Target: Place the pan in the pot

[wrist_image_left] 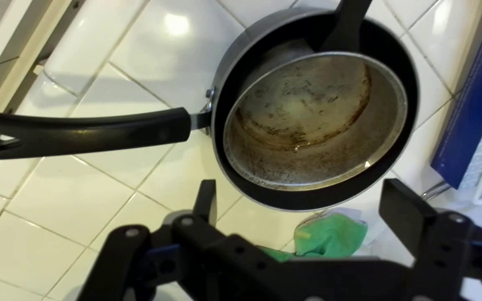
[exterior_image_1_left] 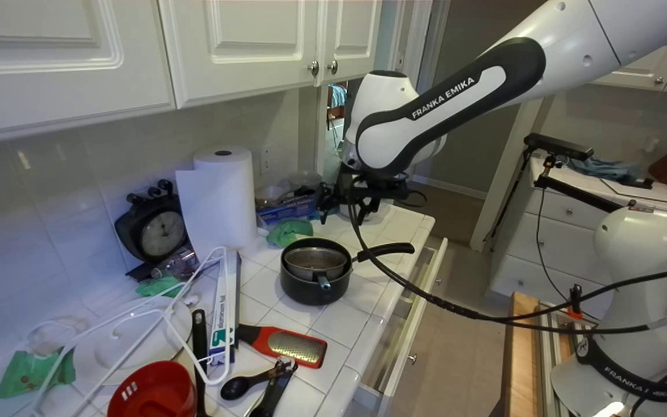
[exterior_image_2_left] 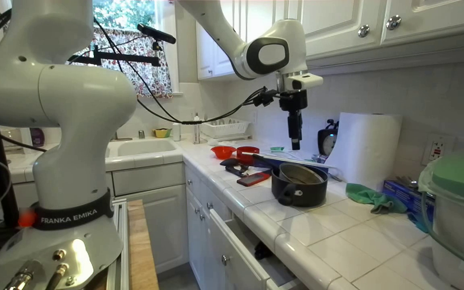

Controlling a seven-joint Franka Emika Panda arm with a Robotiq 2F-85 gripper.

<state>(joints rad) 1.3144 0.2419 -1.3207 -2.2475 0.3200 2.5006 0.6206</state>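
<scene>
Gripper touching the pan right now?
Apart. In both exterior views the gripper hangs above the pan, with background showing between them.

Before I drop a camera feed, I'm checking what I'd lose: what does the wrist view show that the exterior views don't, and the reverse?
Only the wrist view: a brown stain arcing inside the pan, clear enough to trace, and a hole near the tip of the long handle on the pot.

Only the exterior views, in both of them: the red grater, the white upper cabinets and the robot's base.

Shared: the pan sitting in the pot, the green cloth near it, and the white-tiled counter.
</scene>
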